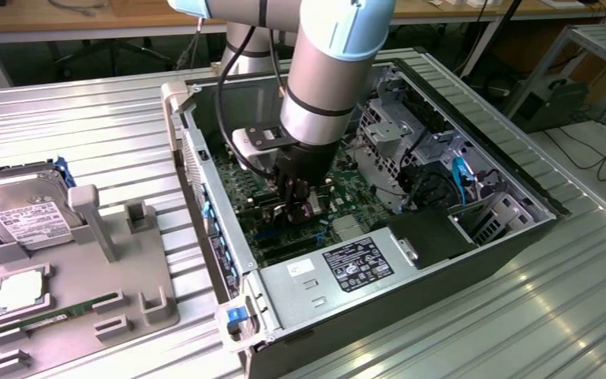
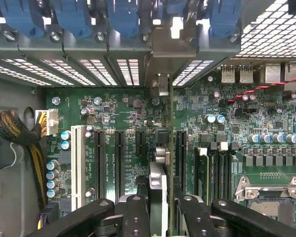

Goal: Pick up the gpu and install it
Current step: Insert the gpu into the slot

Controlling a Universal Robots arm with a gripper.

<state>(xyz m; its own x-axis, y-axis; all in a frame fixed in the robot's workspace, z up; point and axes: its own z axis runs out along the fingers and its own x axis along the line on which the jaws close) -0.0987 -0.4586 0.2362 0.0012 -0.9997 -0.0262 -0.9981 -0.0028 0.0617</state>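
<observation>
The arm reached down into the open computer case, which lay on its side on the ribbed metal table. Its gripper sat low over the green motherboard, fingers pinched on the gpu — the card stood edge-on between them, thin and upright, its metal end bracket running toward the slotted rear wall of the case at 12 o'clock in the wrist view. In that view the black expansion slots lay at about 9 o'clock of the card, the memory slots at 3 o'clock. Whether the card's lower edge had reached a slot could not be told. Outside the case, at 9 o'clock in the exterior view, a grey parts holder carried a hard drive.
</observation>
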